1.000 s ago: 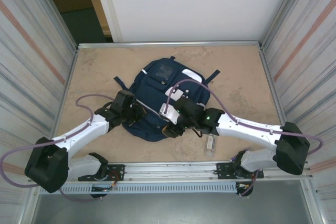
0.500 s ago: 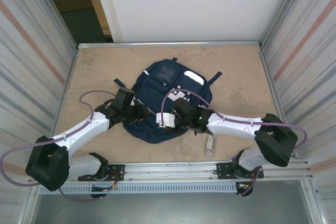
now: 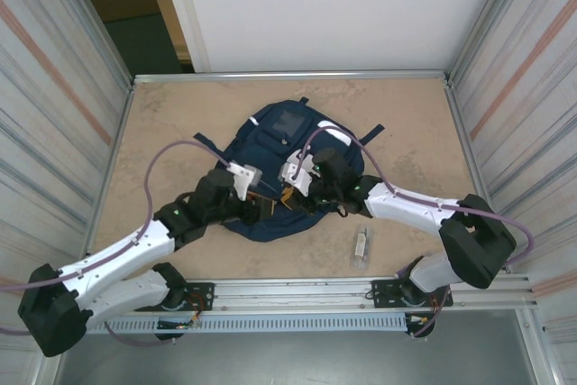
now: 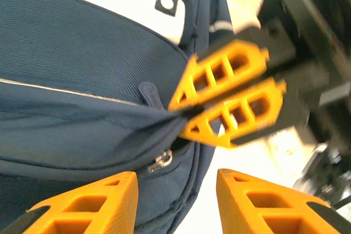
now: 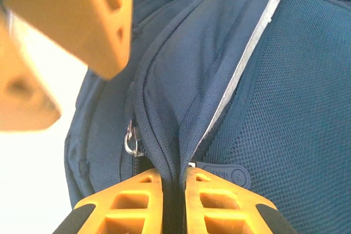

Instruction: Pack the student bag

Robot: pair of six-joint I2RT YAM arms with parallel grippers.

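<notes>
The student bag, navy with white patches and a grey panel, lies flat in the middle of the table. My right gripper is shut on a raised fold of the bag's fabric beside a zipper line, and its orange fingers pinch that fold in the left wrist view. A metal zipper pull hangs just under the pinched fold. My left gripper stands open right in front of it, the bag's near edge between its fingers untouched. From above, both grippers meet at the bag's near edge, left gripper, right gripper.
A small white object lies on the table to the right of the bag, near the front rail. Corrugated metal walls close in both sides. Bare table stretches to the right of the bag.
My left gripper let go and opened, and its arm swung right along the bag's near edge. My right gripper closed on a fold of the bag and drew it up.
</notes>
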